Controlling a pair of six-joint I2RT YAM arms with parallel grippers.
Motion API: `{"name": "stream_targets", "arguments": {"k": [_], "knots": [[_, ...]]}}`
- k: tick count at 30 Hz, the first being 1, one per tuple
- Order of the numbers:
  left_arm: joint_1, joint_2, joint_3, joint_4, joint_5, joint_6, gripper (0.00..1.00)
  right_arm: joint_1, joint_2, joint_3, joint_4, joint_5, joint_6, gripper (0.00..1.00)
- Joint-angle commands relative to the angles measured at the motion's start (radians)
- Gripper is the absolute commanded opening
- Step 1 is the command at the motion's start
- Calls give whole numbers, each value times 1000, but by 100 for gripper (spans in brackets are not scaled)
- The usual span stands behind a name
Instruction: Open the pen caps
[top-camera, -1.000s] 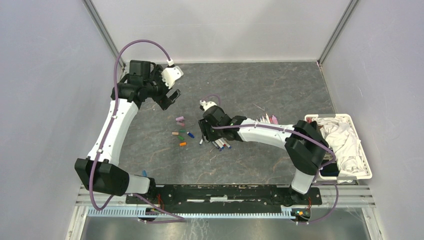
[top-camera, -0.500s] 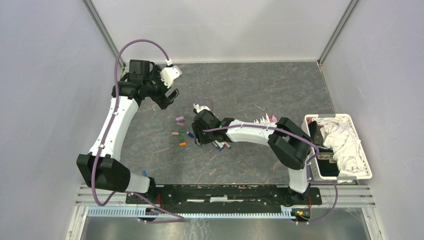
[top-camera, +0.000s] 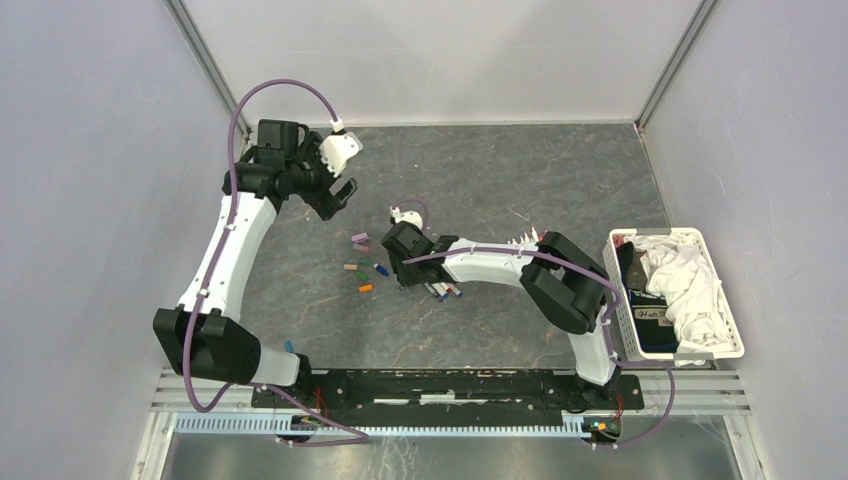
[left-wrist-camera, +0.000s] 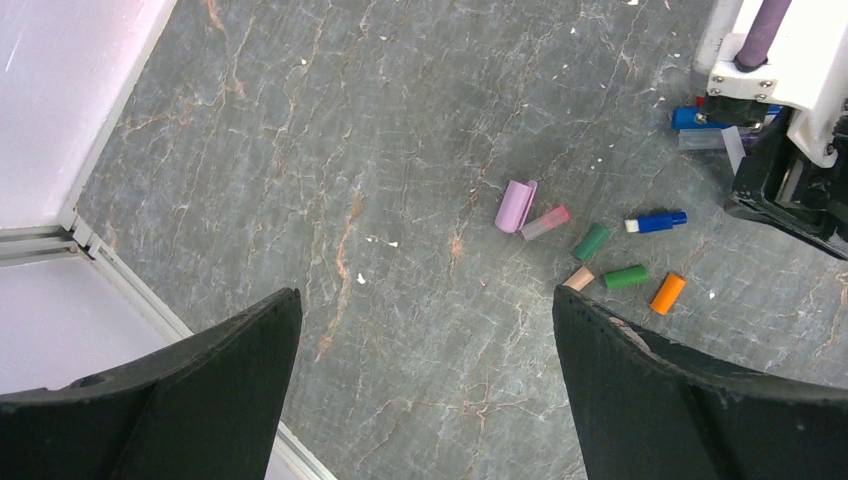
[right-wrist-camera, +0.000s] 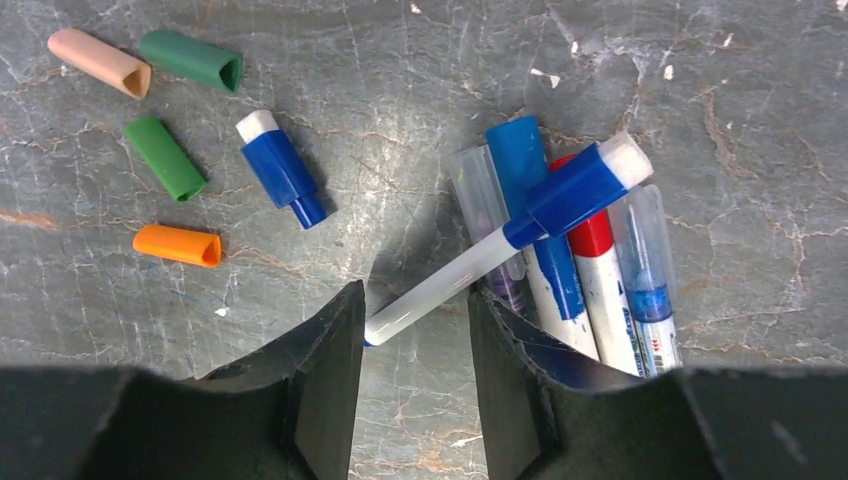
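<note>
- The left tool (left-wrist-camera: 425, 335) hung released above the far-left part of the bench (left-wrist-camera: 300, 150), fingers spread wide and holding nothing.
- Loose pen caps (left-wrist-camera: 626, 276) lay on the bench between the two arms, well apart from the left tool.
- Among them, a lilac cap (left-wrist-camera: 516, 205) touched a pink cap (left-wrist-camera: 545, 222). A peach cap (right-wrist-camera: 98, 62), two green ones and an orange cap (right-wrist-camera: 178, 245) lay near them, with a blue piece (right-wrist-camera: 280, 167) alongside.
- The pens (right-wrist-camera: 590, 290) lay bunched side by side, just right of the loose caps, some with caps on.
- One blue-capped pen (right-wrist-camera: 575, 188) lay slantwise across the bunch.
- The right tool (right-wrist-camera: 415, 310) stood low over that pen, fingers parted wider than the barrel, with the white barrel's end between them. Whether the fingers touched the barrel could not be told.
- A white basket (top-camera: 660, 233) holding white cloth (top-camera: 690, 280) stood at the bench's right edge.
</note>
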Motion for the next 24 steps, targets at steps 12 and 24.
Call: {"name": "stream_targets", "arguments": {"k": [12, 24], "knots": [[6, 2, 33, -61, 69, 42, 100, 13, -8, 15, 32, 103, 46, 18], [6, -18, -10, -183, 241, 213, 100, 11, -184, 40, 80, 39, -111, 0]]}}
